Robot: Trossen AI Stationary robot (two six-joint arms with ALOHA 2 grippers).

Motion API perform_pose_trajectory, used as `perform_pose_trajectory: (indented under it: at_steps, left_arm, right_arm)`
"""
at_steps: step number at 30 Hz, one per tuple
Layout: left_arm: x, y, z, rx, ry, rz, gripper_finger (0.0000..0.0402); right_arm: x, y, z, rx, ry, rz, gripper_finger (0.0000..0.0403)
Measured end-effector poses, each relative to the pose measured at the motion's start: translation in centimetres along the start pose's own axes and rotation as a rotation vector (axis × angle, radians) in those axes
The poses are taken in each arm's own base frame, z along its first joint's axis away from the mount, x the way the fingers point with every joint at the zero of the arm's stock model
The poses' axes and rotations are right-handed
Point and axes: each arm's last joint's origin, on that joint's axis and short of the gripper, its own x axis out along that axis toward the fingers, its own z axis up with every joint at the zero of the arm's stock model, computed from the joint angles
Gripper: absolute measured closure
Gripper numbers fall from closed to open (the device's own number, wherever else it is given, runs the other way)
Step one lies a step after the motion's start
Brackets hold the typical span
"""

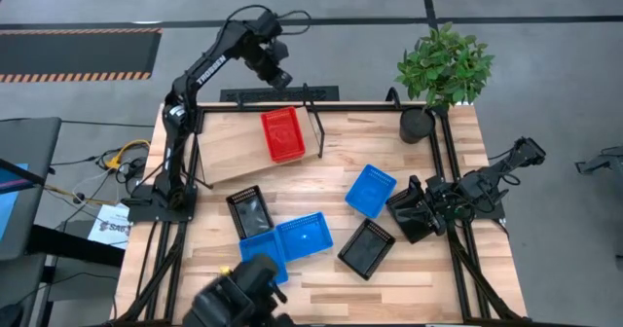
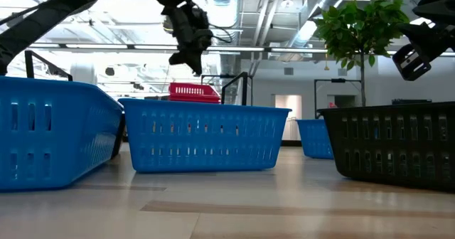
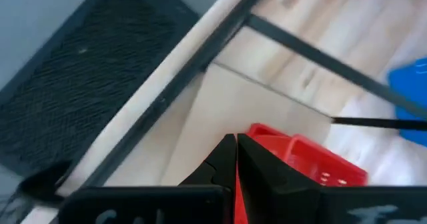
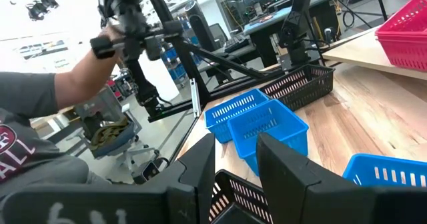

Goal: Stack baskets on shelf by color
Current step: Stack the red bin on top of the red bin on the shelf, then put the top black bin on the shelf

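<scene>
Left gripper [image 1: 281,78] has jaws pressed together, empty, raised above the shelf's [image 1: 234,157] far edge at 12 o'clock of the table [image 1: 409,278], arm arched up and over from its base at 9 o'clock. Right gripper [image 1: 413,210] has jaws apart, holding nothing, raised at 3 o'clock. Red basket [image 1: 282,134] sits on the shelf, long axis running 12-to-6. Blue baskets [image 1: 303,237] and black baskets [image 1: 366,248] lie scattered toward 6 o'clock.

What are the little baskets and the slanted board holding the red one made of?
The baskets, like the red basket and a blue basket, look like moulded plastic: uniform colour and regular slotted walls. The shelf looks like pale, unvarnished plywood with faint grain, probably in a black metal frame.
</scene>
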Motion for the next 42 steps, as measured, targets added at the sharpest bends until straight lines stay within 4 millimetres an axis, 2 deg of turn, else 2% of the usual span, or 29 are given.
perform_pose_trajectory:
  at_steps: [6, 9, 15, 19, 24, 27, 33, 37, 42]
  left_arm:
    - [2.1, -4.2, -1.1, 0.133, 0.128, 0.108, 0.0401]
    - [3.3, -4.6, -1.2, 0.111, 0.142, 0.199, 0.0401]
    - [5.3, -5.1, -2.0, 0.015, 0.153, 0.577, 0.0401]
    - [6.8, -6.6, -2.7, 0.014, 0.132, 0.730, 0.0401]
    - [8.9, -8.5, -3.8, 0.110, 0.153, 0.796, 0.0401]
    - [10.0, -8.3, -4.5, 0.140, 0.201, 0.796, 0.0401]
    - [11.7, -6.5, -4.9, 0.131, 0.243, 0.731, 0.0401]
    - [11.0, -6.4, -4.7, 0.151, 0.244, 0.754, 0.0401]
    - [6.4, -8.3, -4.8, 0.166, 0.199, 0.674, 0.0401]
  right_arm:
    - [0.0, 0.0, 0.0, 0.000, 0.000, 0.000, 0.0269]
    - [0.0, 0.0, 0.0, 0.000, 0.000, 0.000, 0.0269]
    - [0.0, 0.0, 0.0, -0.001, 0.000, 0.000, 0.0269]
    - [0.0, 0.0, 0.0, -0.001, 0.000, 0.000, 0.0269]
    - [0.0, 0.0, 0.0, -0.001, 0.000, 0.000, 0.0269]
    - [0.0, 0.0, 0.0, -0.001, 0.000, 0.000, 0.0269]
    - [0.0, 0.0, 0.0, -0.001, 0.000, 0.000, 0.0269]
    - [0.0, 0.0, 0.0, 0.000, 0.000, 0.000, 0.0269]
    - [0.0, 0.0, 0.0, 0.000, 0.000, 0.000, 0.0269]
